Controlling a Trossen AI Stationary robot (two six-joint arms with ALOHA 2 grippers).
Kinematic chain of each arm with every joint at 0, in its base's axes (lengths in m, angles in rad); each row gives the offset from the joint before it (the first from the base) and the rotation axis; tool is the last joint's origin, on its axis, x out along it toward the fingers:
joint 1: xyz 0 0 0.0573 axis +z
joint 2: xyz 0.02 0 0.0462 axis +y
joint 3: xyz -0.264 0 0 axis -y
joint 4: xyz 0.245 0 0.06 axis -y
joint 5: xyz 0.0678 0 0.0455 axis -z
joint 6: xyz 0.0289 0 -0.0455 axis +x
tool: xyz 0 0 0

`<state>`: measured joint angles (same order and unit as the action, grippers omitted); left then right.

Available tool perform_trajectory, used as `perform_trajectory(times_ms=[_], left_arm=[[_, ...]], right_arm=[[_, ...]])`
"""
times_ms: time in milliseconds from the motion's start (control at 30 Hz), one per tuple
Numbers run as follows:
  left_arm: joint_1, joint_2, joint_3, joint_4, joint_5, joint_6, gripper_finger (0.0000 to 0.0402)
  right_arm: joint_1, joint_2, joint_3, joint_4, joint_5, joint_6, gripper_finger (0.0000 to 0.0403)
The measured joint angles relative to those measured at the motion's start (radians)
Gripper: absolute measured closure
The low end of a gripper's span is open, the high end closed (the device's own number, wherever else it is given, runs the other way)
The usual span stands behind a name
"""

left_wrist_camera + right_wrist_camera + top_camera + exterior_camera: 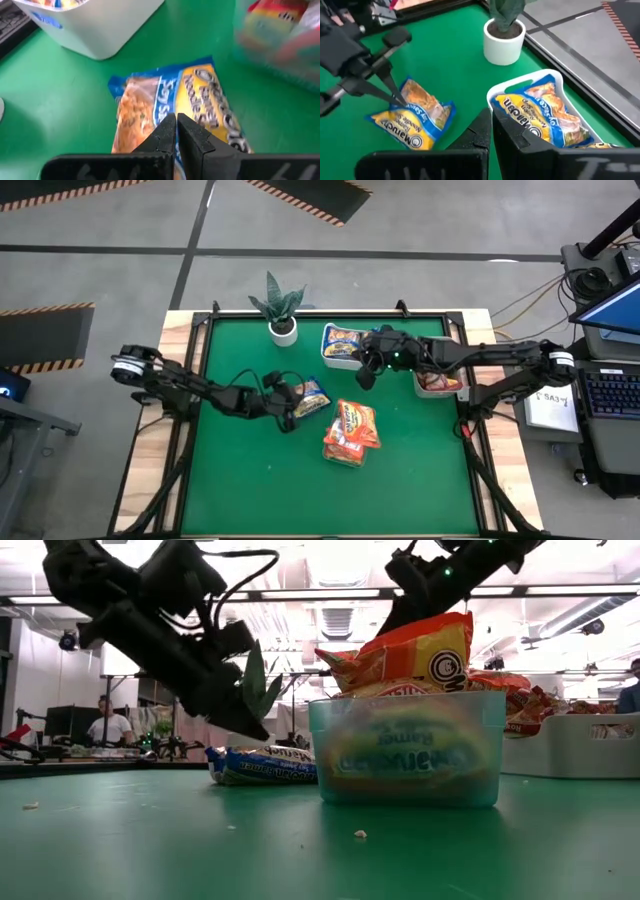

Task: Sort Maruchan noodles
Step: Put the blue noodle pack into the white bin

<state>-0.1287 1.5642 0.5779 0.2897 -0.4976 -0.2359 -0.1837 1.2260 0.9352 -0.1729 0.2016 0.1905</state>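
A yellow-and-blue noodle packet [312, 398] [200, 95] [412, 125] lies flat on the green table. My left gripper [291, 420] [176, 122] is shut, and its tips sit at the packet's near-left end. My right gripper [365, 377] [491, 120] is shut and empty. It hangs above the table beside the white tub [325, 352] [520, 82], which holds yellow-and-blue packets. Orange packets are piled in the clear tray [410, 765]. Red packets lie in the grey bin [440, 392]. My left gripper points its shut fingertips [399, 101] slanting down from the table's left at the packet's end [405, 107]. The low view shows a thin gap above the packet, so I cannot tell whether they touch it. The packet lies flat on the table.
A potted plant [281, 310] stands at the far edge, left of the white tub. The clear tray [350, 455] sits mid-table, just right of the loose packet. The grey bin is against the right edge. Bare green surface lies toward the near and left sides.
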Motion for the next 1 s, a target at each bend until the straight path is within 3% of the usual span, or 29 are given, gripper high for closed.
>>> perform_trajectory(times_ms=[233, 600, 800, 1000], left_arm=[[0.004, 0.0, -0.048, -0.001, -0.039, -0.037, 0.0402], [-0.007, -0.016, -0.063, -0.136, -0.06, -0.132, 0.0402], [-0.044, -0.096, -0.067, -0.214, -0.03, -0.132, 0.0402], [-0.089, -0.209, -0.081, -0.311, -0.032, -0.177, 0.0402]], right_arm=[[0.002, 0.002, 0.026, 0.0, -0.003, 0.087, 0.0367], [0.002, 0.04, 0.027, 0.076, -0.004, 0.199, 0.0229], [0.002, 0.171, 0.109, 0.107, -0.067, 0.202, 0.0181], [0.002, 0.356, 0.263, 0.087, -0.209, 0.188, 0.0159]])
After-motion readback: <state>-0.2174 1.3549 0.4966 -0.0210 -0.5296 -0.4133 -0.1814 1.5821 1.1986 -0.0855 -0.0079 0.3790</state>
